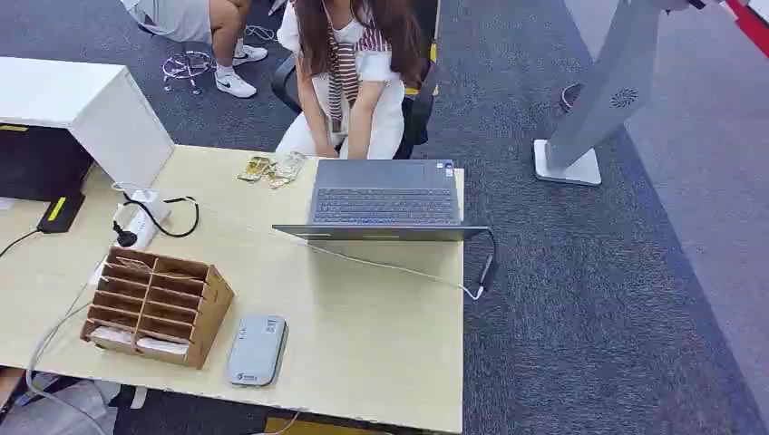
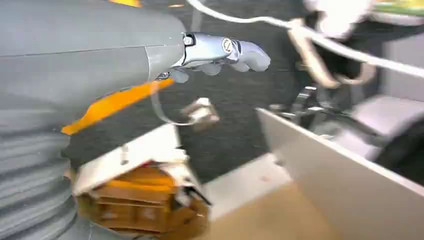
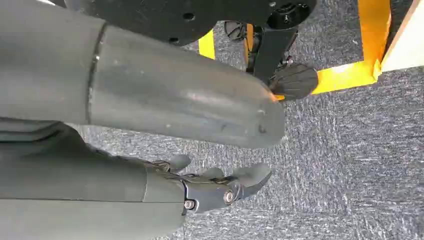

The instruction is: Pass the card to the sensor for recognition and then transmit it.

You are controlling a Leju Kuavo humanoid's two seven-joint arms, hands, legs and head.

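Observation:
A flat grey card sensor (image 1: 257,350) lies near the front edge of the light wooden table (image 1: 381,353). To its left stands a brown slotted card holder (image 1: 156,305) with white cards (image 1: 136,341) in its lowest slots. The same holder (image 2: 142,202) appears blurred in the left wrist view. My left hand (image 2: 220,52) hangs with its fingers stretched out and holds nothing. Over the grey carpet, my right hand (image 3: 220,185) has its fingers apart and nothing in them.
An opened laptop (image 1: 385,201) sits at the far side, its cable (image 1: 399,269) trailing over the right edge. A person (image 1: 354,72) sits behind it, with small foil packets by their hands. A white power strip (image 1: 136,222) and a white box (image 1: 82,113) stand at the left.

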